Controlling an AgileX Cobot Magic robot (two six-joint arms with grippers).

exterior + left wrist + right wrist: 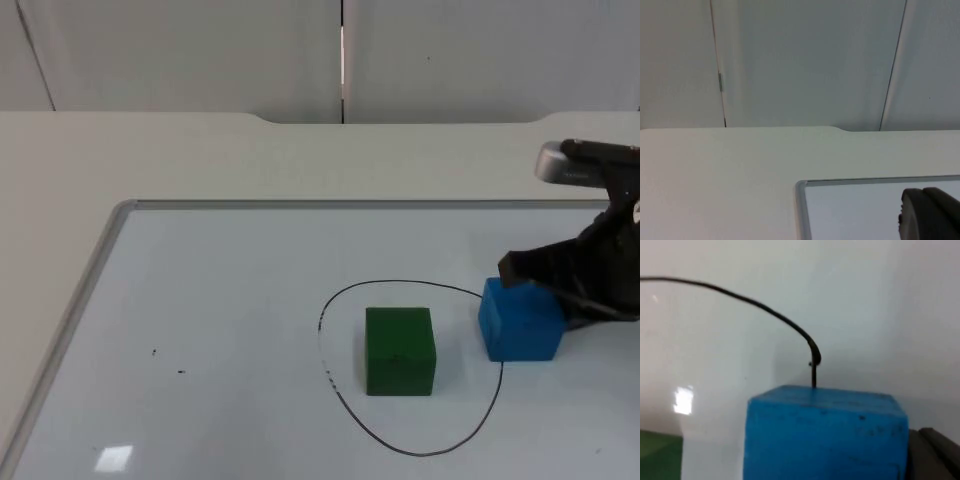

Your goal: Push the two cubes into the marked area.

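**White board on a pale table, grey panels behind**

A pale table top (150,160) runs back to a grey partition wall (180,50), whose panels meet at thin vertical seams (one seam shows a bright sliver of light). A shallow step marks the table's far edge. On the table lies a glossy white board (200,320) with a metal-coloured rim and a rounded corner. A small bright reflection sits on its near part, and a few tiny dark specks dot its surface.
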